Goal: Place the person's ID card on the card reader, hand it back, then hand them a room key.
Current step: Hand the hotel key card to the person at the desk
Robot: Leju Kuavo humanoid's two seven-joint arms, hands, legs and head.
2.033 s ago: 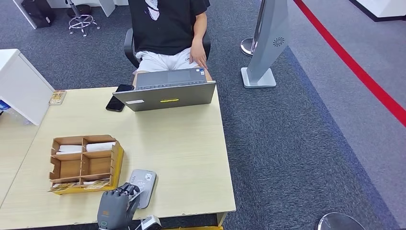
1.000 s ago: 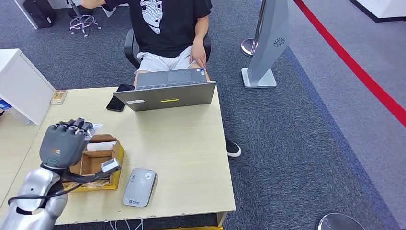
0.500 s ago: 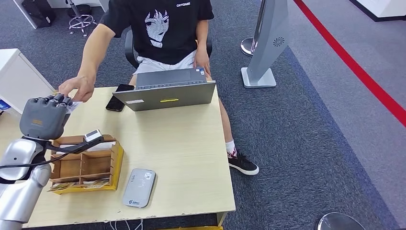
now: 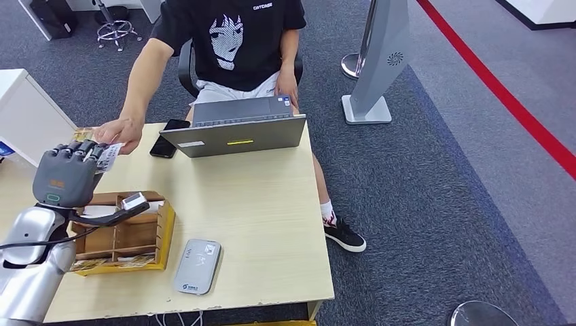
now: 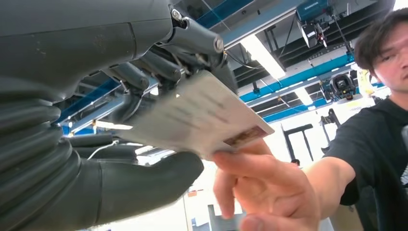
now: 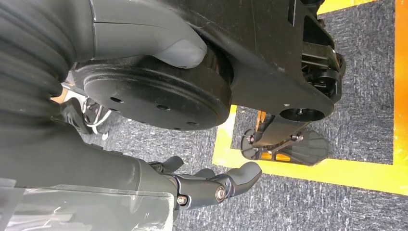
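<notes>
Over the table's far left corner, my raised left hand (image 4: 64, 178) pinches the ID card (image 4: 109, 156) between thumb and fingers while the person's hand (image 4: 119, 133) grips its other end, plainly seen from my wrist, and my right hand (image 6: 211, 185) hangs empty, fingers loosely curled.

Bench (image 4: 258, 204), pale wood, bearing: card reader (image 4: 197, 266), compartmented cardboard tray (image 4: 122, 234), open laptop (image 4: 234, 129), black phone (image 4: 166, 142).

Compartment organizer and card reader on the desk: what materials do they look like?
Organizer: looks like brown corrugated cardboard, matte, with raw-edged dividers and a yellow base. Card reader: likely grey moulded plastic, smooth with a slight sheen and rounded corners.
</notes>
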